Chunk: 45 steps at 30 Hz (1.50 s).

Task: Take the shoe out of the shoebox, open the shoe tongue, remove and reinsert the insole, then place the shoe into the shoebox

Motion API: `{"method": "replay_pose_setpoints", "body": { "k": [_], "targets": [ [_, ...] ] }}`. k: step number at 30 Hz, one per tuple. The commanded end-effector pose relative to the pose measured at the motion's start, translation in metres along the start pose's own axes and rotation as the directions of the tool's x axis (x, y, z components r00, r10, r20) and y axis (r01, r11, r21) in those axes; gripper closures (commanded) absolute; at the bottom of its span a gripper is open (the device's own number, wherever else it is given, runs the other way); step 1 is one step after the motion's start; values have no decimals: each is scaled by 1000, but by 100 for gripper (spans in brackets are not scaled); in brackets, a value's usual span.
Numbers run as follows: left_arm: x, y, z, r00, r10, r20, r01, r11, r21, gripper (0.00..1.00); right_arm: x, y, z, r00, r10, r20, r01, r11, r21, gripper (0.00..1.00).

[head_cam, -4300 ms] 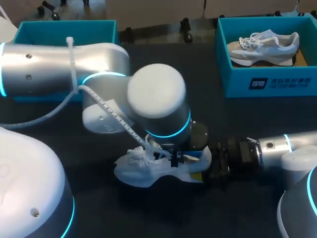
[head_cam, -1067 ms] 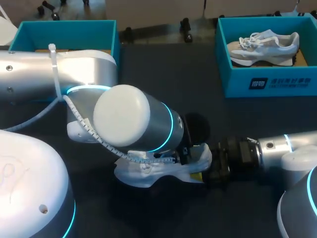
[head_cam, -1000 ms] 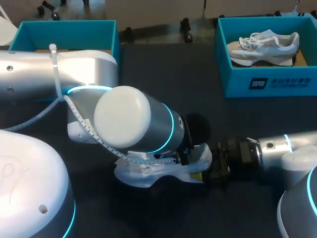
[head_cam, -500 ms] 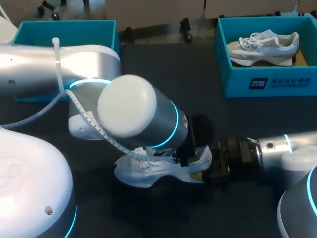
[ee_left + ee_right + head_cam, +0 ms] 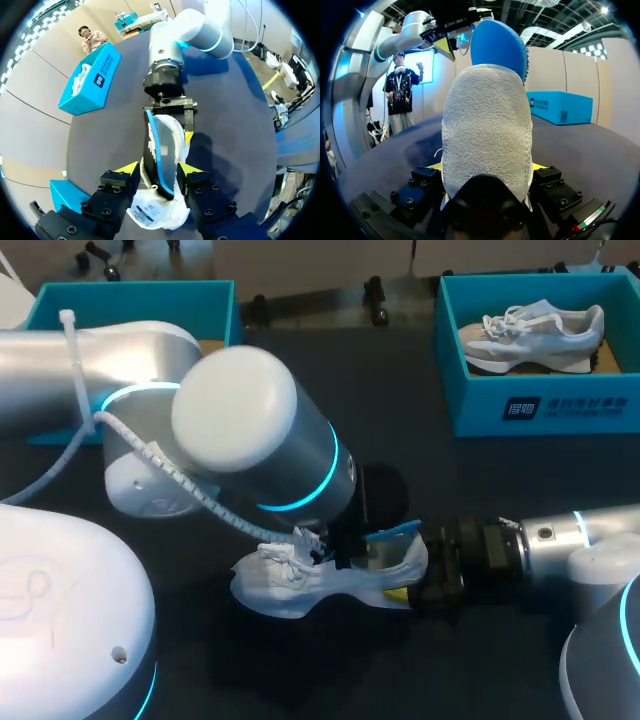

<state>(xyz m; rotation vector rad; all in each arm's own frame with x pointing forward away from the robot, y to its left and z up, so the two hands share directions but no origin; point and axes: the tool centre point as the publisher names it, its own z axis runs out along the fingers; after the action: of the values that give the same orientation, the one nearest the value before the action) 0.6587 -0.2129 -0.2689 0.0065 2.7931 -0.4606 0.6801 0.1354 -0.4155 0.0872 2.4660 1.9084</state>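
1. Shoe position. The white shoe (image 5: 300, 585) lies on the dark desk (image 5: 330, 400), near the middle of its front part, outside both boxes. Its laced toe end points toward my left side and its heel toward my right side.

2. Right hand. My right hand (image 5: 487, 167) is clamped on the heel of the shoe, with one yellow tip against each side of the heel. The right arm (image 5: 590, 535) comes in low over the desk from the right.

3. Left hand. My left arm (image 5: 235, 430) reaches over the shoe from above and hides much of it in the head view. My left hand (image 5: 158, 170) pinches the insole (image 5: 159, 150) between its two yellow tips, one on each side.

4. Insole. The insole is dark with a bright blue edge. Its heel end stands up out of the shoe's opening, above the heel collar, and its front end runs down into the shoe. The shoe tongue sits just beneath my left hand.

5. Boxes. The left shoebox (image 5: 140, 302), teal, stands at the far left corner of the desk, partly behind my left arm. The right shoebox (image 5: 540, 405), also teal, stands at the far right and holds a second shoe (image 5: 535, 335), which lies on its side. Both boxes are well apart from the shoe I hold.
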Motion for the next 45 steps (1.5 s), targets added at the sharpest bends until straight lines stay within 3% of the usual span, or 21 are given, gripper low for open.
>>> {"method": "replay_pose_setpoints", "body": {
  "k": [1, 15, 40, 42, 45],
  "targets": [
    [-8, 5, -3, 1000, 4, -12, -4, 1000, 5, 52, 1, 2, 0, 1000, 0, 0, 0, 1000, 5, 100],
    [-21, -5, 13, 996, 16, -83, -16, 1000, 0, 53, 1, 2, 0, 1000, 0, 0, 0, 1000, 5, 100],
    [-17, -13, 46, 995, 50, -92, -54, 998, -43, 58, 1, 2, 0, 1000, 0, 0, 0, 1000, 5, 100],
    [-16, -15, 49, 995, 48, -90, -53, 997, -51, 61, 1, 2, 0, 1000, 0, 0, 0, 1000, 5, 100],
    [-18, -17, 52, 997, 35, -74, -40, 998, -55, 82, 1, 2, 0, 1000, 0, 0, 0, 1000, 5, 100]
  ]
}}
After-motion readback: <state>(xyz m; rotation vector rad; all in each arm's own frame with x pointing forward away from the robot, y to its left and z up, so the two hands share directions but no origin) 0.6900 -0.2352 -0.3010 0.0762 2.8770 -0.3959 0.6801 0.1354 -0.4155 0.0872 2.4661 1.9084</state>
